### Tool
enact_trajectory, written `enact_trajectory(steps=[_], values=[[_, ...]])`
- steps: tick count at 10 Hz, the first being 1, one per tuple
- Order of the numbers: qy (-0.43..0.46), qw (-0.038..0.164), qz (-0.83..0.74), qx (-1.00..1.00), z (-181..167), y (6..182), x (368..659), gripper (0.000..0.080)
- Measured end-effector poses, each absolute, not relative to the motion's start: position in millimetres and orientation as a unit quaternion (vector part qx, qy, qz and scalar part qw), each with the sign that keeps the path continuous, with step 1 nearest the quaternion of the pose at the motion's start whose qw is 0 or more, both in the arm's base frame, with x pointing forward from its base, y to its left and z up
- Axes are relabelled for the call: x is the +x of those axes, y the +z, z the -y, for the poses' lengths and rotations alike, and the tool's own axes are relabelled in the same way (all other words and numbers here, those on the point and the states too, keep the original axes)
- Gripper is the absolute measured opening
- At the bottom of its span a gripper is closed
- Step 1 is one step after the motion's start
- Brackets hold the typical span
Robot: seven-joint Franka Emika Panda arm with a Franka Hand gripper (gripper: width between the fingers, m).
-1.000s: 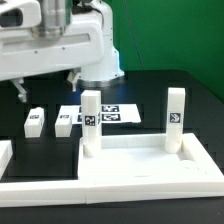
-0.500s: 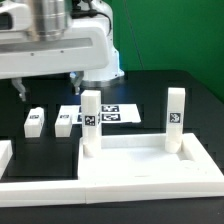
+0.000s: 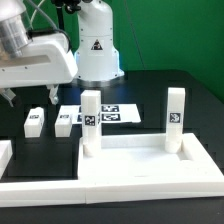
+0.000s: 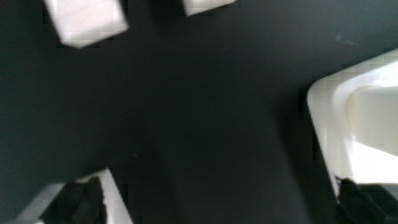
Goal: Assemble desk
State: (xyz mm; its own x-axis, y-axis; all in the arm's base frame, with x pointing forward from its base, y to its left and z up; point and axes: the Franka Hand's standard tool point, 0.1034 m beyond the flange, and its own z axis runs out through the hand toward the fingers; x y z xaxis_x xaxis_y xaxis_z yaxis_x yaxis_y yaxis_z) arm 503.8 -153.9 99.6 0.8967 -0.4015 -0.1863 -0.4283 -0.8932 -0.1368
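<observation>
Over exterior view's left, end effector (image 3: 30, 98) now shifted closer above loose legs (image 3: 34, 122) on table (image 3: 150, 85); fingers spread, nothing held. Tabletop (image 3: 140, 165) at front, two upright legs (image 3: 91, 120) already socketed. Third leg pickup judged next.

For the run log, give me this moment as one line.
gripper: open, empty | tabletop: two upright legs in corner sockets | loose legs: two, lying beside marker board

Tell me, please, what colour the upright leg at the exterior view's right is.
White leg, black-and-white tag; best in the exterior view.
</observation>
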Motion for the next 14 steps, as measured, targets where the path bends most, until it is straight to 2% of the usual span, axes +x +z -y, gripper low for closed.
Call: enact_trajectory(steps=[3,5,6,7,8,9,10,12,14], values=[[0.089,0.085,-0.302,-0.945,153.5,96.3,501.2,0.0649],[0.148,0.160,-0.324,-0.921,156.5,83.9,475.2,0.0649],[0.166,0.175,-0.319,-0.917,158.5,81.7,468.3,0.0649],[0.194,0.205,-0.314,-0.907,153.1,85.6,457.2,0.0649],[0.228,0.222,-0.314,-0.894,150.8,90.7,450.3,0.0649],[0.244,0.207,-0.316,-0.893,151.7,91.5,452.6,0.0649],[0.283,0.224,-0.304,-0.882,147.0,91.7,447.2,0.0649],[0.338,0.241,-0.299,-0.859,147.5,86.8,442.6,0.0649],[0.426,0.236,-0.306,-0.818,139.0,70.5,432.6,0.0649]])
